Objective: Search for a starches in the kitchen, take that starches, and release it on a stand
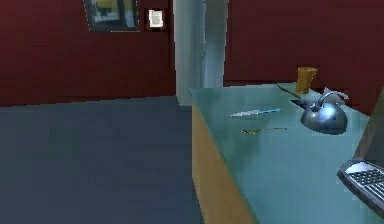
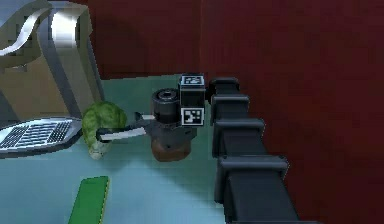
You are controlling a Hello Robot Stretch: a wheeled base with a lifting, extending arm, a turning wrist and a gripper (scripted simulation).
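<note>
The forward view is dim: the dark red wall (image 1: 50, 60) and the floor (image 1: 90, 150) lie in shade, while the pale worktop (image 1: 300, 170) takes a soft, even light and the metal kettle (image 1: 325, 115) carries small bright glints. In the arm side view the worktop (image 2: 150, 190) is evenly lit with no hard shadows. The grey appliance (image 2: 60, 60) there shows a mild sheen, and the arm (image 2: 245, 150) reads nearly black.

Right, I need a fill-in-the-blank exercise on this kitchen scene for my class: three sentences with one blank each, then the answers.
1. The wall behind the counter is dark ___.
2. The silver vessel with a spout and handle on that counter is a ___.
3. In the arm side view, the lumpy thing at the far end of the hand is coloured ___.
Missing words: red, kettle, green.
</note>
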